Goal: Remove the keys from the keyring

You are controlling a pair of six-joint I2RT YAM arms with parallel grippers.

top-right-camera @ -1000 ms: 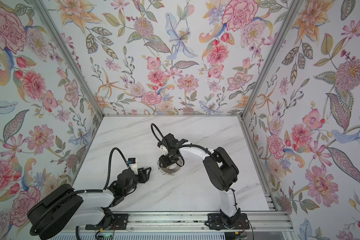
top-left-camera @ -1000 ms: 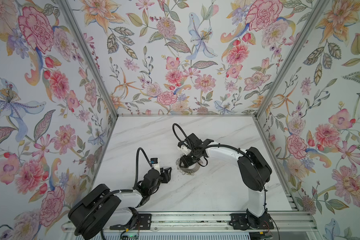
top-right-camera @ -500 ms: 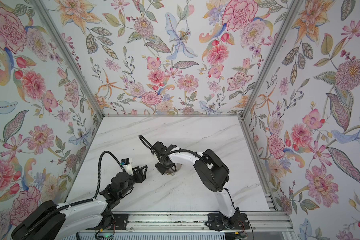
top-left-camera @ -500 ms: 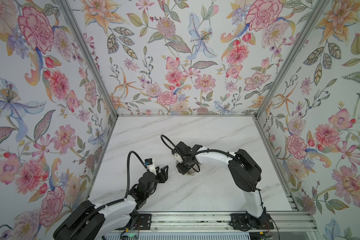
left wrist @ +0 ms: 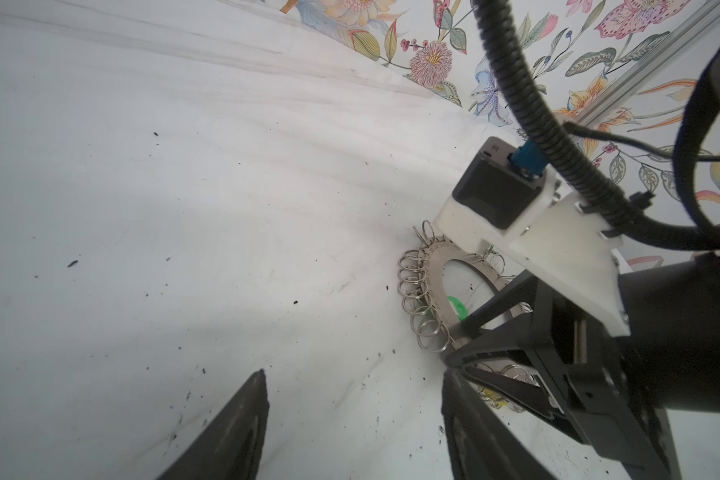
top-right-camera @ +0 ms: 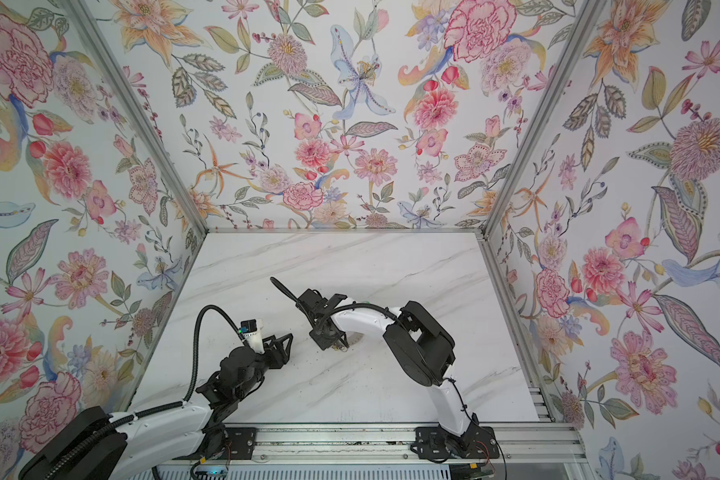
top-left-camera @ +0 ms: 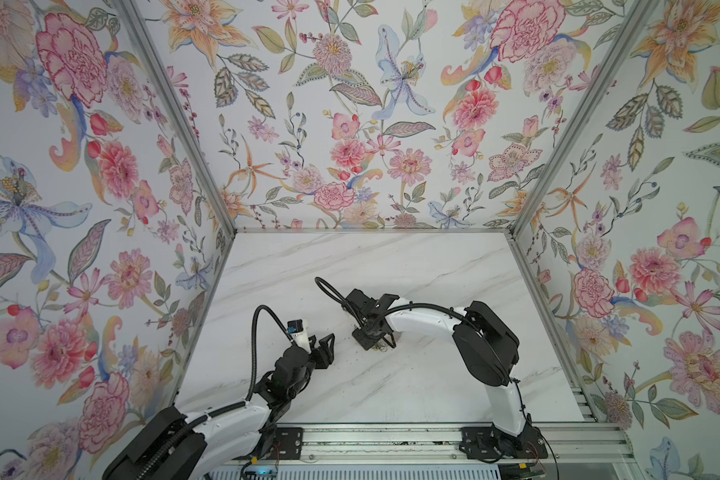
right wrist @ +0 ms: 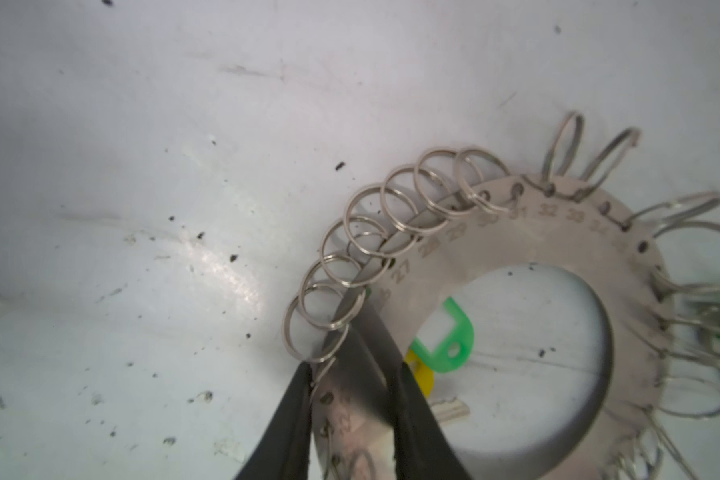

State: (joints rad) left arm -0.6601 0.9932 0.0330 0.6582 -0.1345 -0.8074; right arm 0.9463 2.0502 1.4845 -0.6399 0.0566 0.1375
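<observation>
The keyring [right wrist: 512,249] lies flat on the marble table [top-left-camera: 391,266], a stiff, thin, slick steel disc, so the right gripper [right wrist: 352,370] pinching its band beside the green-tagged key [right wrist: 445,336] looks smart, left gripper [left wrist: 350,415] gaping empty nearby.

Left arm reaching up from the lower left of both top views, left gripper [top-left-camera: 327,347] with jaws apart over bare surface. Right arm bent leftward at centre, right gripper [right wrist: 352,399] straddling the keyring [right wrist: 495,232] rim.
</observation>
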